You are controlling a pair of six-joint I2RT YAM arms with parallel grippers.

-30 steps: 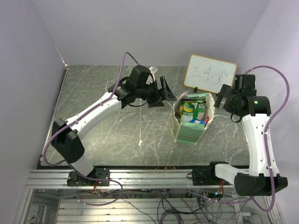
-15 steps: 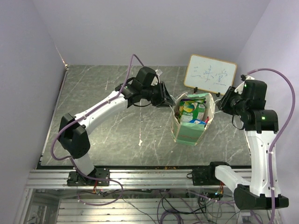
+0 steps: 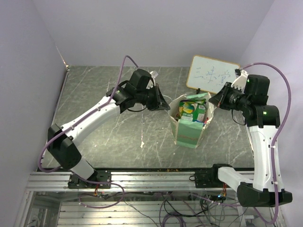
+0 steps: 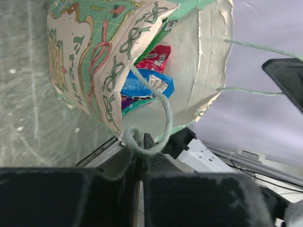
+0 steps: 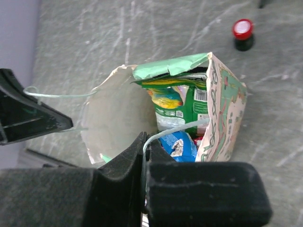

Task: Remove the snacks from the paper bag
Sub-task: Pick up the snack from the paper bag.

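1. The left gripper [image 4: 140, 156] is pressed shut, pinching a cord handle [image 4: 165, 111] of the paper bag [image 4: 90, 52]; the bag lies just beyond its fingertips;
2. The right gripper [image 5: 144, 151] pinches the other handle [image 5: 177, 127]; the snacks [image 5: 170, 101] sit inside the bag, beneath it.

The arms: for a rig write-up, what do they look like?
Left arm and right arm: white shells, black joints and bases, a purple cable along each. Left gripper and right gripper: black. A green light glows on the right arm.
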